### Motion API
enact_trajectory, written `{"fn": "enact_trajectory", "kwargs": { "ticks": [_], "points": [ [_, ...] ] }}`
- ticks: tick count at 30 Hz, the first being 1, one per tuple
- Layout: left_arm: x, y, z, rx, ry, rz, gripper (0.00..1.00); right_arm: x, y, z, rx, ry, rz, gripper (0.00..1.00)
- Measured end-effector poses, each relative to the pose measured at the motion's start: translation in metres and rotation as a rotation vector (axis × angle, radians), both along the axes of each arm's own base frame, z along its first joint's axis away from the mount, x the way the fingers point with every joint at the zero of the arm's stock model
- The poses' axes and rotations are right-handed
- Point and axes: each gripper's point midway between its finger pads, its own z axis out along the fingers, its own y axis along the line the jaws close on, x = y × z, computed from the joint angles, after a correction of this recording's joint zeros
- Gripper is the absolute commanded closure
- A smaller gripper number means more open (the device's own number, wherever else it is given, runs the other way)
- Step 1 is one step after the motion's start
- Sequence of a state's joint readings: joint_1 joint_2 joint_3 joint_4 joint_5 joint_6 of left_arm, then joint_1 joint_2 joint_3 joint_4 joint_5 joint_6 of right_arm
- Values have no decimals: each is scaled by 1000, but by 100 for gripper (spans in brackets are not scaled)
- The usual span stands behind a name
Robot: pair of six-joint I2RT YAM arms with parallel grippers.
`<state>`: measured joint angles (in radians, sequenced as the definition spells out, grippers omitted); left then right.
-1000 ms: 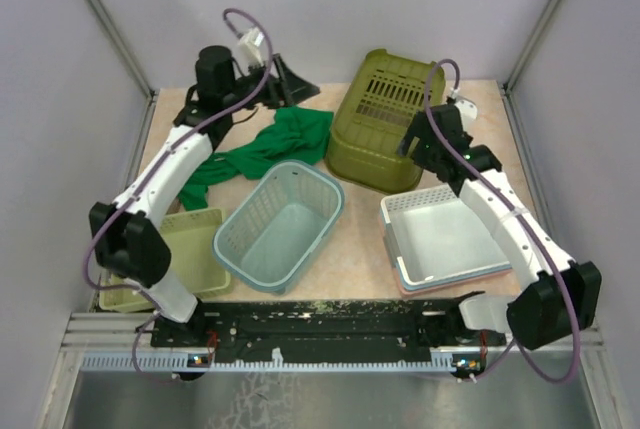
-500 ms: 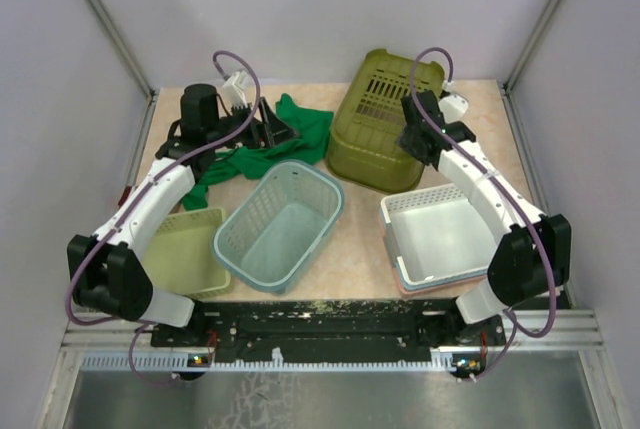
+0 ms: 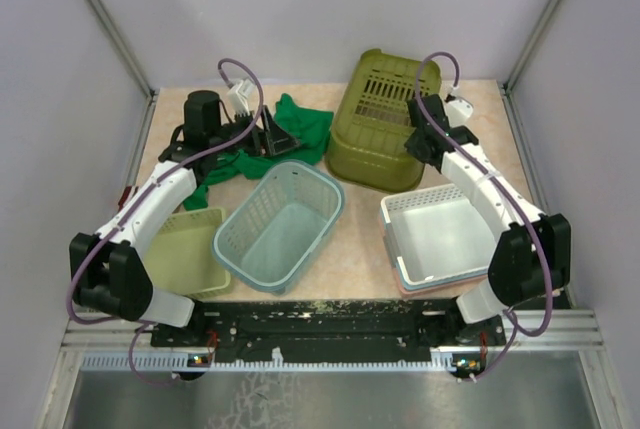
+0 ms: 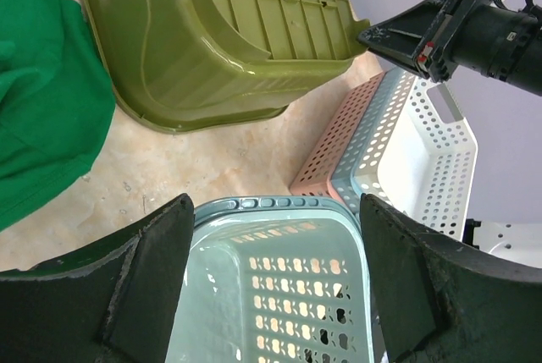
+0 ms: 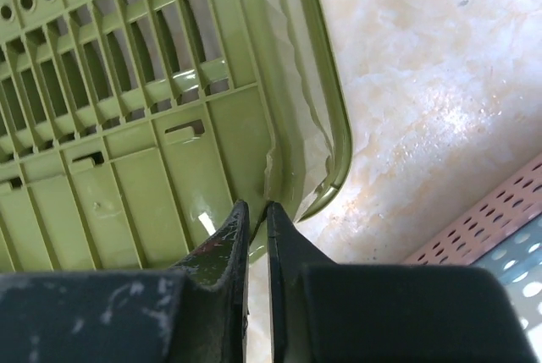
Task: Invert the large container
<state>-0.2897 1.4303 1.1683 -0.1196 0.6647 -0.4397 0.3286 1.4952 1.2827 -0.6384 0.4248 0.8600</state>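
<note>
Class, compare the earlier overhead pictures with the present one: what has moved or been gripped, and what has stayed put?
The right claw swung in to the olive-green tub's near right corner and closed, apparently pinching its edge. The left claw, open, dropped down over the green cloth. The tub, teal basket, white tray and light-green tray stayed in place.

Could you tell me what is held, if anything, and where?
The right gripper seemingly pinches the large container by its bottom-edge ridge near a corner; the left gripper holds nothing.
</note>
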Motion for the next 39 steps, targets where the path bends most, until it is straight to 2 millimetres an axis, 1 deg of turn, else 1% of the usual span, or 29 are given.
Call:
{"fn": "enact_trajectory", "kwargs": {
  "ticks": [2, 4, 6, 12, 16, 20, 23, 25, 28, 31, 32, 33, 34, 35, 36, 38, 39],
  "points": [
    [-1, 0, 0, -1, 0, -4, 16, 3, -6, 0, -5, -4, -7, 100],
    [-1, -1, 0, -2, 0, -7, 16, 6, -18, 1, -10, -9, -18, 100],
    [-1, -1, 0, 1, -4, -10, 16, 10, -35, 1, -25, -7, -30, 100],
    [-1, 0, 0, 6, -14, -14, 16, 13, -94, 3, -121, 23, -47, 100],
    [-2, -1, 0, 4, -13, -21, 16, 14, -131, 9, -213, 46, -64, 100],
    [-3, -1, 0, 3, -12, -26, 16, 16, -170, 10, -233, 60, -130, 100],
    [-5, -1, 0, 8, -11, -28, 16, 10, -206, 5, -227, 79, -218, 100],
    [-7, 0, 1, 13, -13, -30, 16, 5, -225, 3, -222, 85, -272, 100],
    [-9, 1, 0, 19, -11, -32, 15, -1, -246, 4, -211, 78, -343, 100],
    [-10, 2, -1, 24, -11, -35, 15, -5, -259, 6, -217, 77, -399, 99],
    [-10, 2, -1, 27, -11, -35, 14, -4, -262, 7, -220, 77, -412, 84],
    [-10, 2, -2, 30, -9, -35, 13, -2, -264, 9, -225, 76, -420, 66],
    [-10, 3, -2, 34, -5, -32, 12, 1, -265, 12, -224, 68, -425, 50],
    [-10, 4, -1, 43, -2, -25, 12, 5, -266, 15, -218, 52, -429, 41],
    [-9, 5, 0, 52, -2, -17, 11, 9, -266, 20, -217, 36, -426, 36],
    [-4, 9, 6, 83, -19, 12, 9, 17, -263, 33, -206, -8, -407, 27],
    [-3, 10, 9, 95, -29, 21, 8, 20, -261, 39, -196, -34, -393, 25]
  ]
}}
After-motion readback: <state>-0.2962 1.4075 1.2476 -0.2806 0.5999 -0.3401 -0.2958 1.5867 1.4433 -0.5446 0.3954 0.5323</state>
